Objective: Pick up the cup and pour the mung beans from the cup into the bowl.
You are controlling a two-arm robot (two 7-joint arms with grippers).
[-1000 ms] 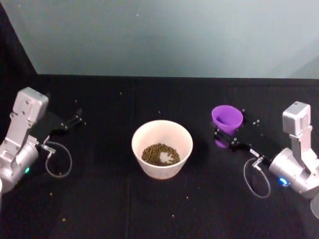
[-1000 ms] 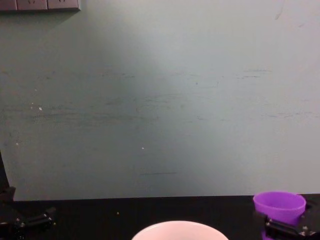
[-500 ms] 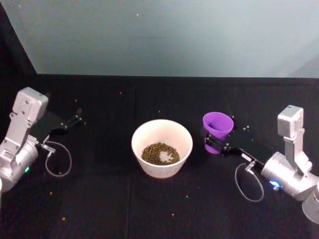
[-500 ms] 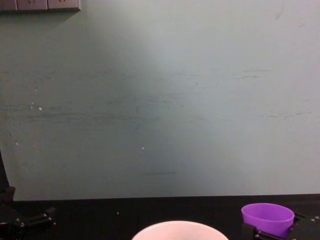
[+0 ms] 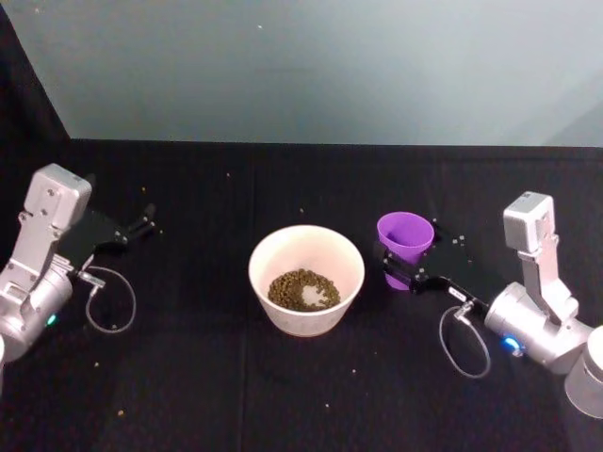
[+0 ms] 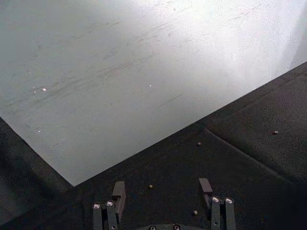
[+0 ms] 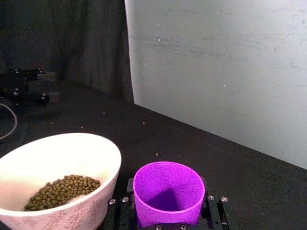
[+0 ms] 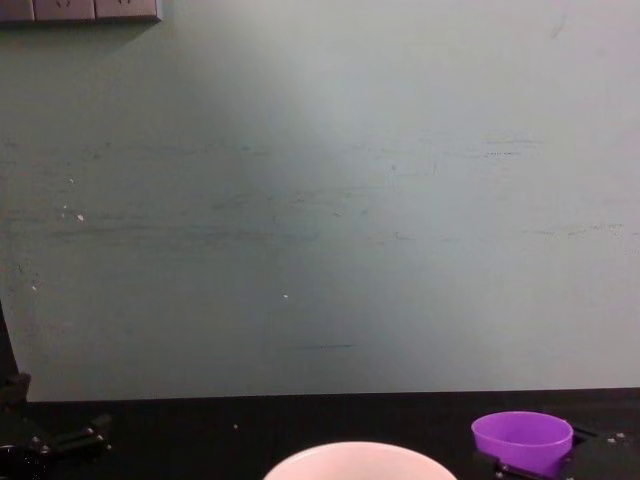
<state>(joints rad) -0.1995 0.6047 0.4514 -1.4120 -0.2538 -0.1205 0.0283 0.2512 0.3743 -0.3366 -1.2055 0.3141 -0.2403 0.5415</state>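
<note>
- Black cloth covers the bench (image 5: 311, 395) before a pale grey-green wall (image 5: 311, 66) in the head view, with stray beans dotted about; the right claw (image 5: 400, 270) grips the purple cup (image 5: 405, 237) upright, and the bowl (image 5: 306, 280) sits just beside that claw on its inner side, mung beans (image 5: 302, 291) heaped in its bottom. The left claw (image 5: 143, 223) rests well apart at the far side, holding nothing.
- Seen from the left wrist, the left claw (image 6: 162, 191) stands with fingers spread over bare black cloth and a few loose beans, the wall rising beyond.
- From the right wrist, the right claw (image 7: 167, 215) clasps the cup (image 7: 168, 191) by its lower body; the cup's inside looks empty. The bowl (image 7: 103, 158) stands right next to the claw, close to the cup's wall, its beans (image 7: 62, 190) piled low.
- From the chest, the cup (image 8: 522, 441) sits low at the right, the bowl's rim (image 8: 360, 460) at the bottom edge, and wall sockets (image 8: 80, 10) are fixed high on the wall.
- Risk, as judged: with the cup so close to the bowl, a sideways swing could knock the rim and spill beans; a low grip may let the tapered cup slip.
</note>
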